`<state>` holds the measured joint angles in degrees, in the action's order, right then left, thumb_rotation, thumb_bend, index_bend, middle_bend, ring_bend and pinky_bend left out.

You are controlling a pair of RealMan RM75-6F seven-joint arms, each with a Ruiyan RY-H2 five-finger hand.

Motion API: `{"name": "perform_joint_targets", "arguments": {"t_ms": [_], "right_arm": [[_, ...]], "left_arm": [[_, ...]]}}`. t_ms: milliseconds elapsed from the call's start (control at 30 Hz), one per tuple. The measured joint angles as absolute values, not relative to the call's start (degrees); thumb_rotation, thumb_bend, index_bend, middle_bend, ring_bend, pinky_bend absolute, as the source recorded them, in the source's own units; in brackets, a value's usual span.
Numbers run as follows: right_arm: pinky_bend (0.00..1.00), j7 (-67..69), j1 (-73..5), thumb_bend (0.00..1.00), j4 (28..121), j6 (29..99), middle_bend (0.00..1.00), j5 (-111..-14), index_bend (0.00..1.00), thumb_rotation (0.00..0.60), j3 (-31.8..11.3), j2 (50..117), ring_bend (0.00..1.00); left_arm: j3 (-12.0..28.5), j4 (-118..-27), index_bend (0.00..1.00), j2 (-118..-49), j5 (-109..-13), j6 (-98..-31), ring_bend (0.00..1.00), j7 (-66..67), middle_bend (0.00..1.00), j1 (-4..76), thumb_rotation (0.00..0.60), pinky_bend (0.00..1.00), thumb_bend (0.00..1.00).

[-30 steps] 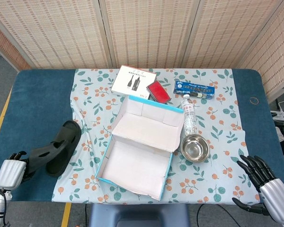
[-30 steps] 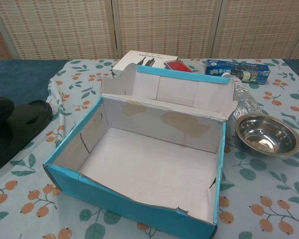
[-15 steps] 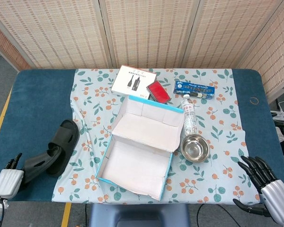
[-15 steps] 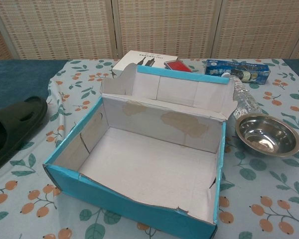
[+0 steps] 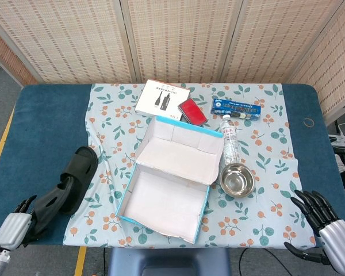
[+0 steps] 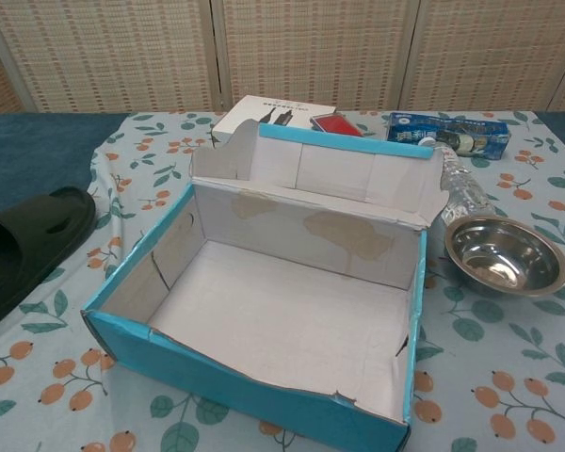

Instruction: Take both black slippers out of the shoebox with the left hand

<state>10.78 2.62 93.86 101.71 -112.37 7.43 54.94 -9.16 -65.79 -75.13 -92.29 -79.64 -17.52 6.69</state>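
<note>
Left robot hand (image 5: 14, 227) cut by bottom-left corner in head view; absent from chest view. Its fingers touched a black slipper. Slippers overlapped, so could not separate one from the other; in chest view cropped by left edge. Right robot hand (image 5: 328, 230) cut by bottom-right corner. Print on white box (image 5: 162, 98) and blue box (image 5: 237, 107) too small to read. Shoebox (image 6: 264, 377) front wall clipped by lower edge in chest view.
</note>
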Motion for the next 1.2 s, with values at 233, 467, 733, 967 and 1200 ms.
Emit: {"name": "perform_joint_targets", "arguments": {"t_ms": [233,467,733,967,1200], "right_arm": [[0.00,10.9,2.6,0.14,94.0,101.3,0.00,-112.3,0.00,0.414,7.6,54.7,0.00],[0.00,10.4,2.6,0.14,94.2,101.0,0.00,-112.2,0.00,0.414,7.6,54.7,0.00],[0.00,10.4,2.5,0.14,94.4,100.6,0.00,-112.4,0.00,0.413,7.8,54.6,0.00],[0.00,10.9,2.7,0.14,94.3,101.2,0.00,-112.5,0.00,0.414,7.9,54.3,0.00],[0.00,10.2,2.9,0.14,94.3,101.2,0.00,-112.4,0.00,0.414,7.8,54.5,0.00]], "left_arm": [[-8.6,-67.8,0.00,-73.3,-92.7,-81.5,0.00,-17.5,0.00,6.3,0.600,0.10,0.30],[-5.3,-60.2,0.00,-77.0,-89.1,-82.5,0.00,-8.9,0.00,5.3,0.600,0.10,0.32],[-5.4,-55.2,0.00,-81.2,-90.4,-84.9,0.00,-7.7,0.00,4.0,0.600,0.10,0.32],[-6.4,-61.7,0.00,-77.3,-91.3,-83.7,0.00,-17.8,0.00,4.2,0.600,0.12,0.31],[-4.0,-69.5,0.00,-72.8,-91.5,-90.3,0.00,-22.3,0.00,3.4,0.600,0.12,0.35]]}}
